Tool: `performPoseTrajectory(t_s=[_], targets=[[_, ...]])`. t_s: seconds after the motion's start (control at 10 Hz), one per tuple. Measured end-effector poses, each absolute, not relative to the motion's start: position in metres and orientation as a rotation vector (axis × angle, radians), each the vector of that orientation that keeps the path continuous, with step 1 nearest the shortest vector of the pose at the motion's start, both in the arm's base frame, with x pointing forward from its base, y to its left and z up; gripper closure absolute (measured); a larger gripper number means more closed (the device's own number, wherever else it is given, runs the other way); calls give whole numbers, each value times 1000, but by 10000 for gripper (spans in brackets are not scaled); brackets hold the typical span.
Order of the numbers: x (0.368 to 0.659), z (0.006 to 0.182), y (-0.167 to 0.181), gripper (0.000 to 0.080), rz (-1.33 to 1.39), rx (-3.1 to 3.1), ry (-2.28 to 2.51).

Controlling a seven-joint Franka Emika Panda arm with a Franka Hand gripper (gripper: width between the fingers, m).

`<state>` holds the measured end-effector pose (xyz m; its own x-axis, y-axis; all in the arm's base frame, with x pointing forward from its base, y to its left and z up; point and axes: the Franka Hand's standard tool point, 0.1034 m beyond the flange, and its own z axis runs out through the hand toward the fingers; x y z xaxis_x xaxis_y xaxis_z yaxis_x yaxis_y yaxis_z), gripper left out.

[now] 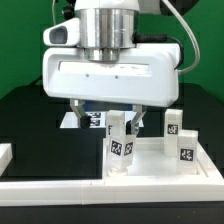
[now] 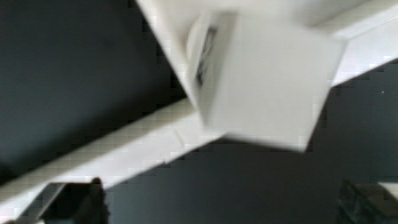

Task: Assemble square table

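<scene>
The square table's white tray-like top (image 1: 152, 168) lies at the exterior view's lower right. Several white tagged leg blocks stand upright on it, among them one near the front (image 1: 121, 150) and one at the right (image 1: 187, 146). My gripper (image 1: 107, 114) hangs just above and in front of the front leg block, open, with nothing between its fingers. In the wrist view a white leg block (image 2: 258, 80) stands beyond the open gripper (image 2: 222, 202), crossing a white rim (image 2: 107, 152). Both dark fingertips (image 2: 75, 203) show at the frame's edge, far apart.
A long white rail (image 1: 90, 190) runs along the table's front, and another piece (image 1: 5, 155) sits at the exterior view's left. Tags of the marker board (image 1: 95, 120) show behind the fingers. The table surface (image 1: 40, 130) is black.
</scene>
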<state>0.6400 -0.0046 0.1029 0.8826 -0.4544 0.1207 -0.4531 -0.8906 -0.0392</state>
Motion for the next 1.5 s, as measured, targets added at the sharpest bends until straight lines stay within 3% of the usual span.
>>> performPoseTrajectory(t_s=[0.6,0.8,0.9,1.0,1.5], targets=[[632,89,7,151,-209,-3014,784],[632,88,7,389,-206,-2977,897],[632,88,7,389,-203,-2933,1016],[632,88,4,504,-202,-2886,1135],[630,84,-15,504,-185,-2487,1788]])
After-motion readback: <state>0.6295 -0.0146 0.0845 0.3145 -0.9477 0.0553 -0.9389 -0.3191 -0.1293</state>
